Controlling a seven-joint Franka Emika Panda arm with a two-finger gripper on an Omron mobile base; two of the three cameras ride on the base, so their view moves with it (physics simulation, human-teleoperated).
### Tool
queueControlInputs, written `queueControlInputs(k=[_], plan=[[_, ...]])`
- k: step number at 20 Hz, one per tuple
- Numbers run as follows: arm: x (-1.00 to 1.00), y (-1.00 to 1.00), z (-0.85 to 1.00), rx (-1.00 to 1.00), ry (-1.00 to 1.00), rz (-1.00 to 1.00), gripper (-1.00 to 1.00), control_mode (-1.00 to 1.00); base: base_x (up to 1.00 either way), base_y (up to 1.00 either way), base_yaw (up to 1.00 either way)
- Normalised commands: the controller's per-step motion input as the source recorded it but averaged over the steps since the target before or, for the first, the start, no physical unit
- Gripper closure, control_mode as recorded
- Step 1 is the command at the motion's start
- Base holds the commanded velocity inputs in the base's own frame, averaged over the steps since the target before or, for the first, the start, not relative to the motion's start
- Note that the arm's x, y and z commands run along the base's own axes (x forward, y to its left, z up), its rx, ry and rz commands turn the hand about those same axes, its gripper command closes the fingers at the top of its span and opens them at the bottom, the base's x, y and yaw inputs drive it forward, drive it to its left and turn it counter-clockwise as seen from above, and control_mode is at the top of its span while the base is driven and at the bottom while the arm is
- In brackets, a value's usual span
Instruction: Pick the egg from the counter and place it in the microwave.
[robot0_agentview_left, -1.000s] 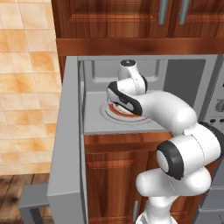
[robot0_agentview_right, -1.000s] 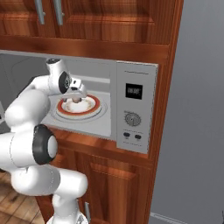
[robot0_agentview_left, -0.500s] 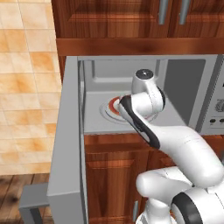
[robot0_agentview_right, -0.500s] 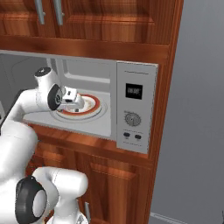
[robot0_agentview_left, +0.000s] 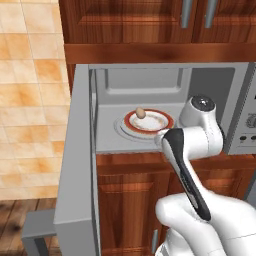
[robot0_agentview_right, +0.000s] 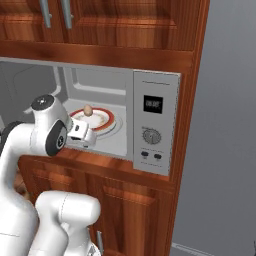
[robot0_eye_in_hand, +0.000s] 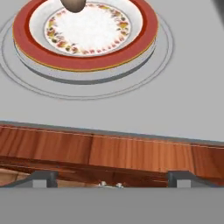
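One egg (robot0_agentview_left: 141, 113) sits on the red-rimmed plate (robot0_agentview_left: 162, 122) inside the microwave (robot0_agentview_right: 155, 125), gripper (robot0_eye_in_hand: 111, 177) spread wide, empty.

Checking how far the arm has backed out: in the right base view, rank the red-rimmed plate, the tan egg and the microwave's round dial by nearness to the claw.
1. Red-rimmed plate, just beyond the claw.
2. Tan egg, on the plate's far side.
3. Round dial, on the right-hand panel.
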Motion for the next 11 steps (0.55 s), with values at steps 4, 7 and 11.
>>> queueControlInputs(k=[4,7,11], plan=[[-1.00,-0.12,0.00,0.04,-0.03,-0.06,-1.00,-1.00,0.00,0.00,0.00],[-1.00,0.00,0.00,0.03,0.00,-0.10,-1.00,-1.00,0.00,0.00,0.00],[-1.00,0.00,0.00,0.02,0.00,-0.12,-1.00,-1.00,0.00,0.00,0.00]])
